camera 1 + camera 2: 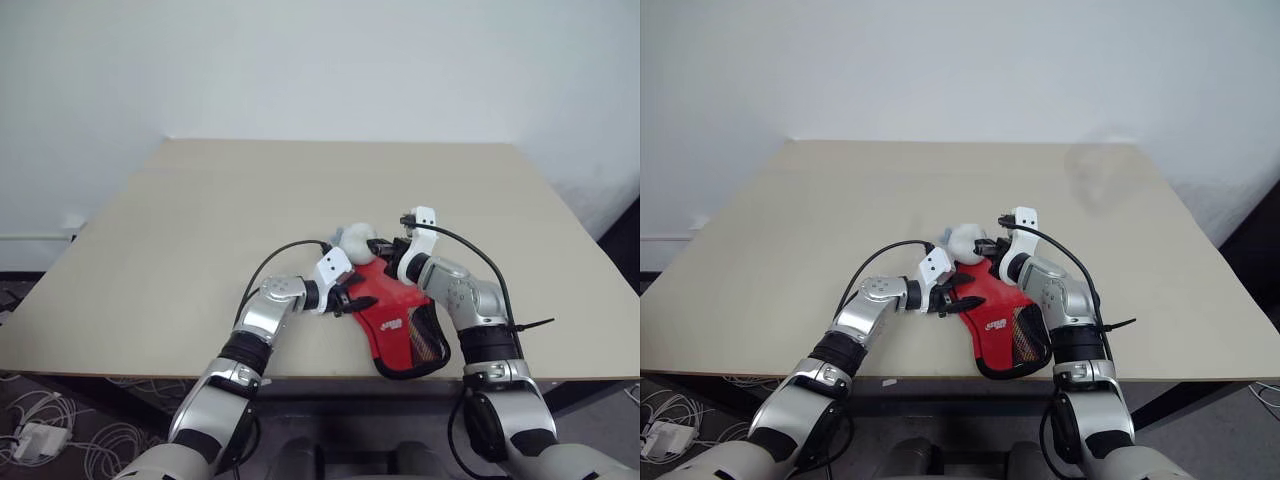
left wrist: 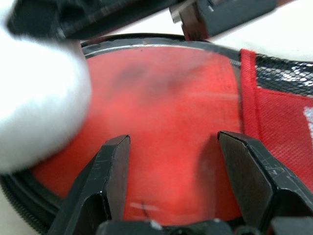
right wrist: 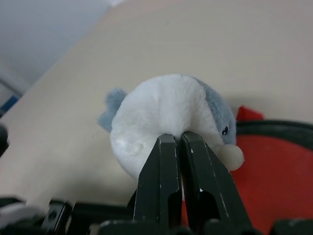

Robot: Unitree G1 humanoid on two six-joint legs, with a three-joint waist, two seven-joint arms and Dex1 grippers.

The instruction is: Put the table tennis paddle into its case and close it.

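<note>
The case [image 1: 392,305] lies red side up near the table's front edge, with black trim, a mesh pocket [image 1: 428,335] and a small white logo. My left gripper [image 2: 173,138] is open, its black fingers [image 2: 115,161] spread just above the red cloth. My right gripper [image 3: 178,136] is shut at the case's far end, tips against a pale grey and white plush lump [image 3: 166,105]. The plush is pinched between them. The table tennis paddle is out of view.
The beige table [image 1: 250,200] stretches wide and bare beyond the case and to both sides. The case's near end reaches the front edge [image 1: 300,377]. Cables [image 1: 40,430] lie on the floor at the lower left. A white wall stands behind.
</note>
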